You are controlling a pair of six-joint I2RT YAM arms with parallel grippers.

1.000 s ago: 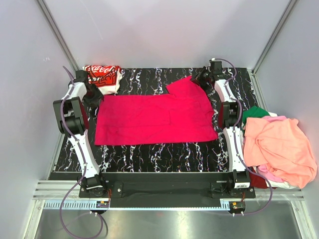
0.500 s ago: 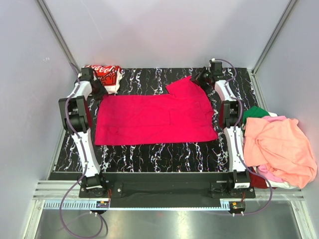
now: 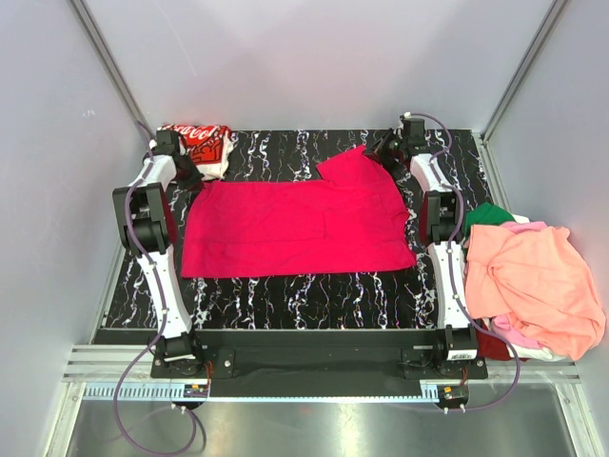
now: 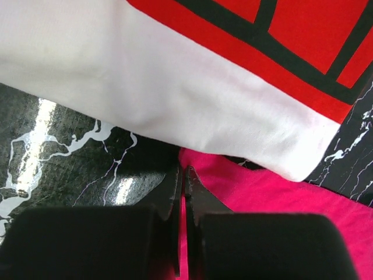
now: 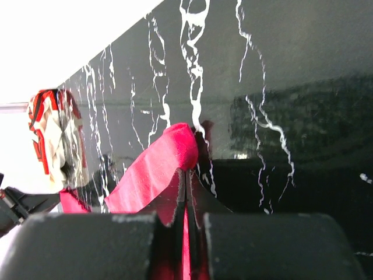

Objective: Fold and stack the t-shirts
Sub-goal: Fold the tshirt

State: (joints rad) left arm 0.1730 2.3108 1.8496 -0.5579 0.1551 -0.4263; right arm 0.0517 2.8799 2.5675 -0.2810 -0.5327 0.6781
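Observation:
A plain crimson-pink t-shirt (image 3: pixel 295 224) lies spread flat across the middle of the black marbled table (image 3: pixel 285 290). My left gripper (image 3: pixel 190 177) sits at the shirt's far left corner, shut, with crimson cloth (image 4: pixel 262 195) pinched between its jaws (image 4: pixel 182 175). Just beyond it lies a folded white t-shirt with red logo print (image 3: pixel 200 143), whose hem fills the left wrist view (image 4: pixel 175 87). My right gripper (image 3: pixel 385 152) is shut on the far right sleeve, and a lifted fold of crimson cloth (image 5: pixel 157 169) stands at its fingertips (image 5: pixel 186 178).
A loose pile sits off the table's right edge: a salmon-orange tee (image 3: pixel 533 281) on top, a green one (image 3: pixel 487 215) behind it, pink cloth (image 3: pixel 514 335) beneath. Grey walls enclose the table at the back and on both sides. The arm bases stand along the near edge.
My left arm has swung in toward the crimson shirt's far left corner, and its jaws have closed on the cloth there. The right arm has stayed still, gripping the sleeve.

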